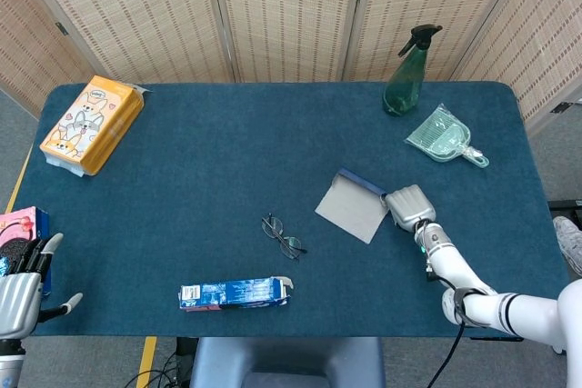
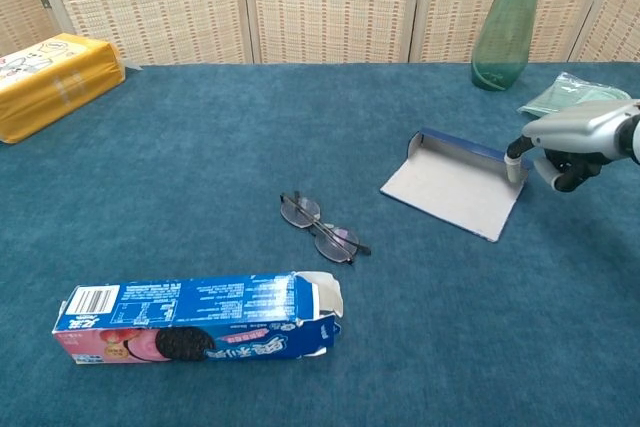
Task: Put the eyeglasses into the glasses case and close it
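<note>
The thin-framed eyeglasses lie folded on the blue tablecloth near the middle front. To their right lies the glasses case, opened out, its grey inner flap flat and its blue edge at the far side. My right hand presses a fingertip on the case's right end. Between case and eyeglasses there is a gap of less than one case width. My left hand hangs at the table's front left corner with fingers spread, holding nothing; the chest view does not show it.
A blue cookie box lies in front of the eyeglasses. A yellow tissue pack sits far left, a green spray bottle and green dustpan far right. A pink box stands by my left hand.
</note>
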`<state>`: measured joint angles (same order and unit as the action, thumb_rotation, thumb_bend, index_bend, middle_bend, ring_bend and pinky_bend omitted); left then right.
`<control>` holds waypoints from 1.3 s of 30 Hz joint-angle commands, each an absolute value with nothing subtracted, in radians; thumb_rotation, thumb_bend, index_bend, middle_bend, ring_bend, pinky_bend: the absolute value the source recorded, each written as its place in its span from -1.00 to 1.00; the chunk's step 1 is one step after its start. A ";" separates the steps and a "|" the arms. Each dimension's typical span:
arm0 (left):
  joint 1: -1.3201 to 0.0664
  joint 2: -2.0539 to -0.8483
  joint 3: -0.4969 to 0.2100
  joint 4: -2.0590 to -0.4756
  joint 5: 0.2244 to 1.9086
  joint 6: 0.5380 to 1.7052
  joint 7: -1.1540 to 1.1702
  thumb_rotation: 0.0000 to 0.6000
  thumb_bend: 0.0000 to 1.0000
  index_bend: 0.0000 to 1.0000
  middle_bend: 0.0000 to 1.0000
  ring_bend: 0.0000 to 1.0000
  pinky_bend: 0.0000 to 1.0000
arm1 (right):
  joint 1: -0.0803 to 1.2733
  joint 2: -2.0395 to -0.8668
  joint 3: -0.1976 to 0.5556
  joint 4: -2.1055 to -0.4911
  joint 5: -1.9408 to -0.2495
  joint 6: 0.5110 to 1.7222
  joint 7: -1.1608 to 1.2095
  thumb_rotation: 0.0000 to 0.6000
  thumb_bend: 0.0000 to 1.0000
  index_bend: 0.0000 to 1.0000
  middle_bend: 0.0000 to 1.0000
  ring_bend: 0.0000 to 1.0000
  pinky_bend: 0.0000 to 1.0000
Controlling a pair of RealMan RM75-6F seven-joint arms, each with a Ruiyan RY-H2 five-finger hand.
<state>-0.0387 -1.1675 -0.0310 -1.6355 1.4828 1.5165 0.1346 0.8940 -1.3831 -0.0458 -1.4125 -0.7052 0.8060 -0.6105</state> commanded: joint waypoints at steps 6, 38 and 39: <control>-0.031 -1.163 -0.030 -1.634 1.472 1.519 0.132 1.00 -0.67 -0.82 -0.73 -0.79 -0.44 | 0.894 -1.387 0.042 -1.408 -0.733 0.843 -0.538 1.00 0.81 -0.37 0.97 1.00 1.00; -0.016 -1.163 -0.029 -1.608 1.461 1.528 0.104 1.00 -0.67 -0.82 -0.73 -0.79 -0.44 | 1.016 -1.522 0.085 -1.349 -0.613 0.676 -0.560 1.00 0.69 -0.37 0.97 1.00 1.00; -0.015 -1.162 -0.029 -1.608 1.461 1.531 0.104 1.00 -0.67 -0.82 -0.73 -0.79 -0.44 | 1.014 -1.521 0.085 -1.361 -0.626 0.687 -0.556 1.00 0.62 -0.37 0.97 1.00 1.00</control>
